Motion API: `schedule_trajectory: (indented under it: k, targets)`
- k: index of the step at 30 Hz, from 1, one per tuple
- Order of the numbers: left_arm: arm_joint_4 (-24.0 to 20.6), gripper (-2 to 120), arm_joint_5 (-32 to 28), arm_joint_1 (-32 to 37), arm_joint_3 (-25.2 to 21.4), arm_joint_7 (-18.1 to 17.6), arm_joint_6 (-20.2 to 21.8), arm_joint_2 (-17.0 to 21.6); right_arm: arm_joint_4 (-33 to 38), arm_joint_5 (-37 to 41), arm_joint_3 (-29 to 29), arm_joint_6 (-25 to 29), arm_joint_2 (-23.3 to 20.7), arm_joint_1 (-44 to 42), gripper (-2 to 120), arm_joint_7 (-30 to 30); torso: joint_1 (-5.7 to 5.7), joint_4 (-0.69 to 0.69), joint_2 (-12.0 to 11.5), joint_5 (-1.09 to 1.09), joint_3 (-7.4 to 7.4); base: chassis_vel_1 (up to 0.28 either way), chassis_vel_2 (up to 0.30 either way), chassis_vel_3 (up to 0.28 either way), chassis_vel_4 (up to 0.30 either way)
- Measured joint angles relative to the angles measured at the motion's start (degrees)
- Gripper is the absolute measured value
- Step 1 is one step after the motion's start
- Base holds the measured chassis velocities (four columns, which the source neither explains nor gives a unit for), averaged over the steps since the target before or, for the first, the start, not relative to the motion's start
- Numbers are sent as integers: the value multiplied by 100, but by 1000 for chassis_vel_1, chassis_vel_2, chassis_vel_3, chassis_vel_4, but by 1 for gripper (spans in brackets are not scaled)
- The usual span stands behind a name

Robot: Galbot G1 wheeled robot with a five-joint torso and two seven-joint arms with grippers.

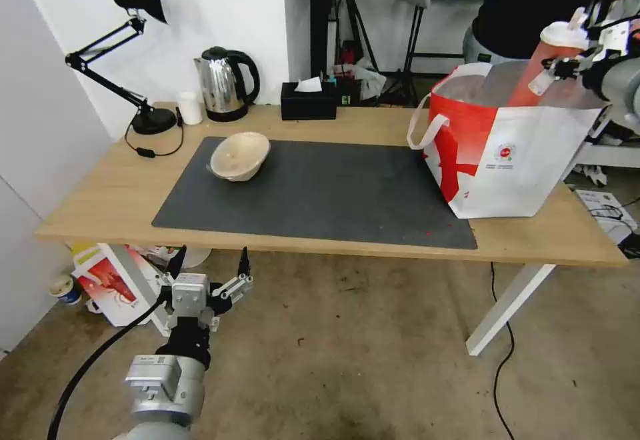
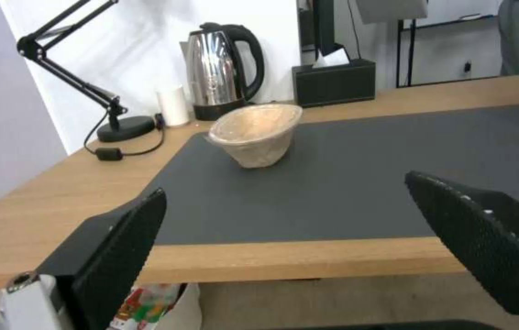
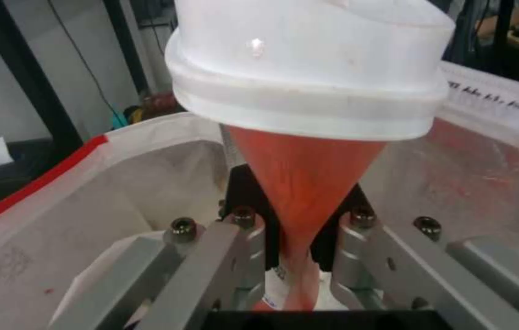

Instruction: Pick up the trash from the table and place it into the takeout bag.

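The left gripper (image 1: 210,268) is held wide open, low before the table (image 1: 100,207); the beige bowl (image 1: 240,155) is left on the mat; farther off, the red cup (image 1: 550,63) is clamped by the right gripper (image 1: 557,70), tilted over the takeout bag (image 1: 513,160); if released crooked, it could be caught on the rim.

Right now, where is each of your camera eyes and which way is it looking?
Head view: up on the head, looking forward and down at the table; the open left gripper hangs low before the table edge, and the right gripper holds the red cup over the takeout bag.
Left wrist view: on the left wrist, facing across the mat toward the beige bowl; its two black fingers show.
Right wrist view: on the right wrist, looking along the cup into the bag; grey finger links show.
Shared: the head and left wrist views both see the bowl and kettle.
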Motion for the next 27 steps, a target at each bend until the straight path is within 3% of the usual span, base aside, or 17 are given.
schedule_trajectory:
  k: [9, 15, 27]
  targets:
    - [-4, 98, 40, 41, -20, -8, 4, -61, -495, -392, -315, 42, 428, 198, 7, -151, 0, -1, 0, -1, 0, 0, 0, 0, 0]
    - [-17, 98, 69, 54, -21, -11, 5, -102, -423, -641, -369, -29, 532, 113, 11, -152, 0, 1, 0, 0, 0, 0, 0, 0, 0]
    - [6, 98, 122, 58, -7, -12, -30, -148, -167, -1209, -337, -41, 514, -79, 58, -47, 0, -1, 0, -1, 0, 0, 0, 0, 0]
